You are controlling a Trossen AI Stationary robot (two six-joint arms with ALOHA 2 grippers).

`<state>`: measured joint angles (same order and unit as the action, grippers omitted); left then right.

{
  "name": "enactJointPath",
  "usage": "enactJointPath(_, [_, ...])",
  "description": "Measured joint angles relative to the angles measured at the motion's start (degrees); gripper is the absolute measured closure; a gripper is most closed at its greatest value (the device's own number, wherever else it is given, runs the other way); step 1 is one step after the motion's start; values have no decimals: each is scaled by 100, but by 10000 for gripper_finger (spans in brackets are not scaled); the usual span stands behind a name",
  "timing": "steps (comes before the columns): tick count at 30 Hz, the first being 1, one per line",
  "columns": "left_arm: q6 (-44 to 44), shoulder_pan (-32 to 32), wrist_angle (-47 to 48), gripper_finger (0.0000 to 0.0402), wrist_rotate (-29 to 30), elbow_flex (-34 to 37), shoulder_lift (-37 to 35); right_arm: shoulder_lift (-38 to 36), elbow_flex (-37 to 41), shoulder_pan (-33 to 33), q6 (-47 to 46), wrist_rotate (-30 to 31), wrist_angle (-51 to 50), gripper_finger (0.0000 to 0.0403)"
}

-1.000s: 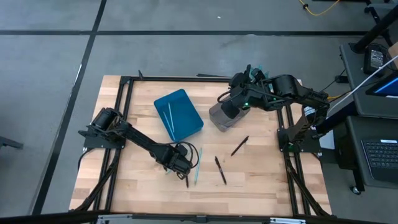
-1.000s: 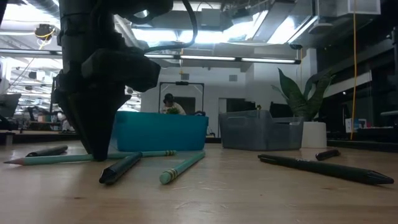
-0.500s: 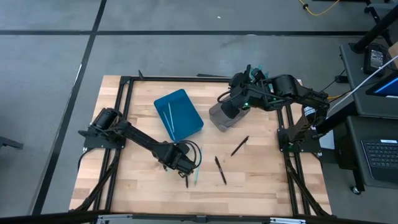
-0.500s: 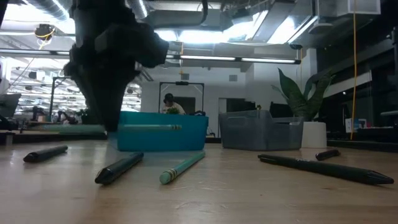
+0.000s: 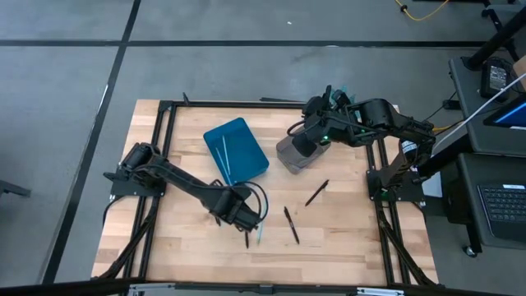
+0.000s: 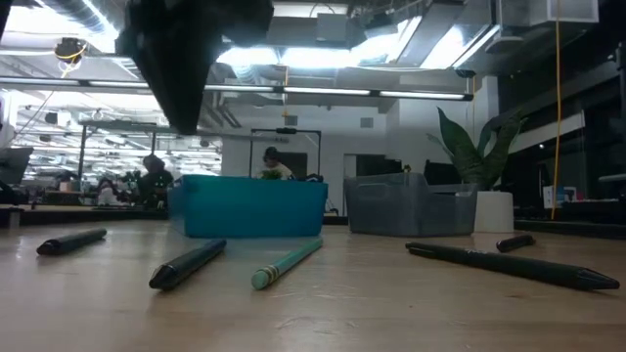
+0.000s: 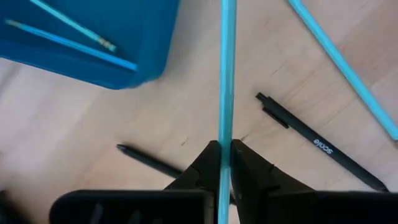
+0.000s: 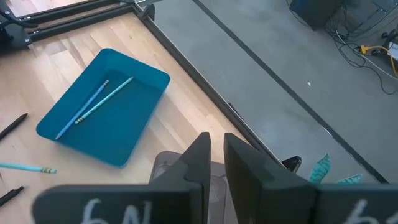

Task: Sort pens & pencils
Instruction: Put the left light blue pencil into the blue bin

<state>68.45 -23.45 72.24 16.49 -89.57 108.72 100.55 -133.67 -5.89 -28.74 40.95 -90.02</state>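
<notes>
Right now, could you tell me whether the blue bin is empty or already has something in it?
Not empty. The blue bin holds two light blue pencils lying side by side; the high view shows them too. No black sticks are in it.

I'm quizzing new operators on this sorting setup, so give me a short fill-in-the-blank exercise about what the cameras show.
1. The left gripper is shut on a light blue ____.
2. The blue tray already holds ____ light blue sticks.
3. The right gripper hovers over the ____ bin.
4. The loose black sticks lie on the ____.

Missing words: stick; two; grey; table
</notes>
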Motion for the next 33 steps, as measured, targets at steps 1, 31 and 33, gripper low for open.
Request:
enactJointPath(1, [5,-4,114,379,48,-62,-2,0,0,0,36,0,0,355])
enactJointPath(31, [322,1953,763,379,534,-338,-199,-109,2,-35,1035,-396,1,355])
enactJointPath(33, [587,2096,605,379,524,-338,-196,-207,2,-35,1409,-327,0,355])
